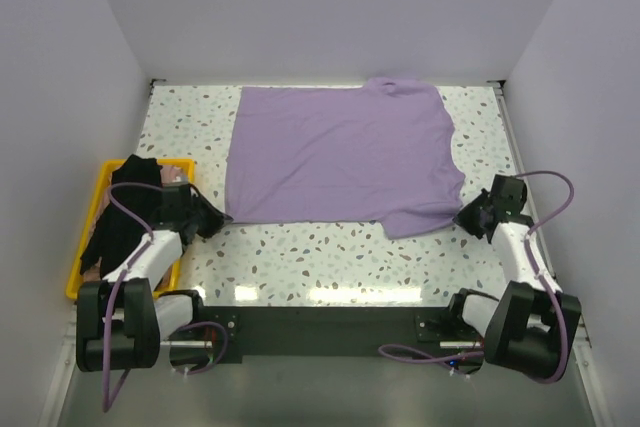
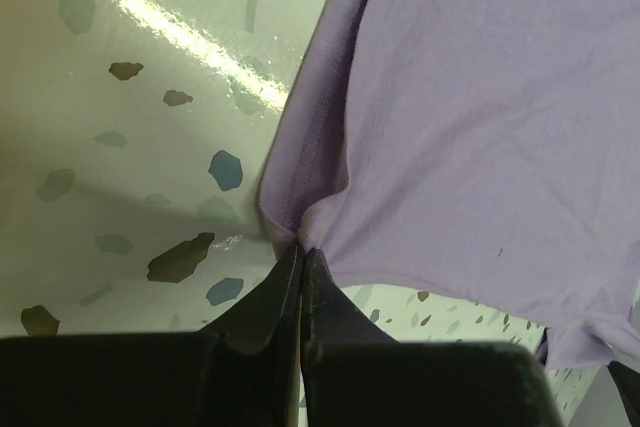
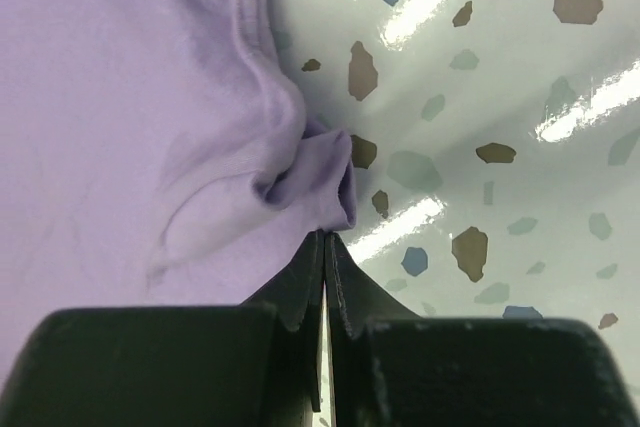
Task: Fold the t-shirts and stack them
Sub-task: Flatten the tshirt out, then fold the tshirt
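A pale lavender t-shirt (image 1: 340, 152) lies spread flat across the far half of the speckled table. My left gripper (image 1: 222, 217) is at its near left corner, jaws shut on a pinch of the hem; in the left wrist view the gripper (image 2: 301, 247) has the fabric (image 2: 480, 97) bunched at its tips. My right gripper (image 1: 462, 217) is at the near right corner. The right wrist view shows the gripper (image 3: 326, 235) shut on a small fold of the lavender cloth (image 3: 120, 97). A black t-shirt (image 1: 125, 207) lies crumpled in the crate.
A yellow plastic crate (image 1: 72, 272) stands at the table's left edge beside the left arm. White walls close in the table on the left, far and right sides. Bare speckled tabletop (image 1: 330, 252) runs between the shirt's near hem and the arm bases.
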Available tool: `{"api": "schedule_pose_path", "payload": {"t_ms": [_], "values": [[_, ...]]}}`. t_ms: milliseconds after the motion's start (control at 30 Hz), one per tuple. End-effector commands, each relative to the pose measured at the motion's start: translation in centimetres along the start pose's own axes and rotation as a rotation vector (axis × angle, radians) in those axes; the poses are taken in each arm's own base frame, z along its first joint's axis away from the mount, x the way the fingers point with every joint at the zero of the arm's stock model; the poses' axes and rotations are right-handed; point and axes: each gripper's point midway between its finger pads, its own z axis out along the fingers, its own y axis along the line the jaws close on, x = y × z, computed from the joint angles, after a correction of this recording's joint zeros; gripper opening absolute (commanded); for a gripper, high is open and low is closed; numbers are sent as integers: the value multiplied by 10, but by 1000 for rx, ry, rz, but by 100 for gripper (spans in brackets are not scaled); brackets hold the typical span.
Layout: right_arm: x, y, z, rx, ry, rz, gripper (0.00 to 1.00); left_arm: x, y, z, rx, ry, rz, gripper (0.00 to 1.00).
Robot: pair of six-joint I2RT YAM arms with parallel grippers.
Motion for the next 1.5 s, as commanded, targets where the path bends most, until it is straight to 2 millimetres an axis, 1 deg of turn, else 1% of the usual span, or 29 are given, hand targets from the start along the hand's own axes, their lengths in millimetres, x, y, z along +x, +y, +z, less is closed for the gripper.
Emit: {"api": "schedule_pose_path", "payload": {"t_ms": [0,133,233,367,433,467,533,567,667,733,800,833,933,967,1033,1067,1100,1133,1167,1200,1233,1267,1300,1367,1400,1467], "values": [[-7,8,-17,-33,-24,-22,0,-11,-6,-6,-4,-36,41,0],[-3,12,-28,-56,-10,-32,0,-11,-4,-8,-17,-38,49,0],[-4,16,-42,-76,-24,-34,0,-12,-1,-9,-32,-44,49,0],[4,16,-59,-83,-10,-35,0,-13,1,-10,-50,-43,46,0],[4,17,-69,-100,-29,-37,0,-12,2,-11,-60,-39,46,0],[8,15,-73,-96,-21,-37,0,-13,2,-12,-60,-43,50,0],[7,16,-81,-106,-46,-37,0,-13,2,-14,-64,-44,50,1],[9,13,-84,-93,-46,-36,0,-14,1,-16,-59,-52,51,2],[8,14,-94,-95,-57,-41,0,-15,1,-18,-62,-57,53,6],[1,17,-102,-99,-81,-44,0,-15,2,-18,-66,-59,53,6],[-3,20,-106,-101,-92,-45,0,-16,3,-18,-71,-66,55,7],[-6,24,-109,-113,-99,-47,0,-17,3,-18,-74,-66,53,7],[-11,37,-107,-155,-84,-40,0,-21,-1,-17,-64,-76,59,7],[-16,41,-104,-164,-84,-33,0,-21,-1,-15,-70,-75,57,7],[-23,48,-101,-174,-84,-34,0,-29,-8,-15,-55,-90,61,7],[-28,51,-95,-172,-78,-26,0,-31,-9,-12,-60,-86,62,7],[-31,54,-93,-176,-80,-25,0,-33,-12,-11,-60,-90,63,7],[-38,60,-92,-194,-95,-22,0,-40,-19,-10,-53,-99,65,7],[-42,64,-89,-202,-94,-12,0,-41,-19,-6,-64,-86,64,6],[-43,66,-82,-202,-79,-4,0,-44,-21,-4,-65,-89,66,6],[-49,72,-79,-220,-86,-2,0,-51,-28,-3,-56,-99,68,6],[-52,74,-76,-221,-86,5,0,-52,-29,1,-62,-91,65,6],[-54,75,-68,-213,-71,10,0,-56,-32,3,-57,-96,63,6],[-62,81,-62,-225,-78,17,0,-66,-40,8,-57,-101,58,5],[-66,83,-56,-220,-68,23,0,-73,-47,9,-46,-110,59,5],[-73,89,-50,-230,-74,26,0,-75,-49,17,-56,-96,53,4]]}}
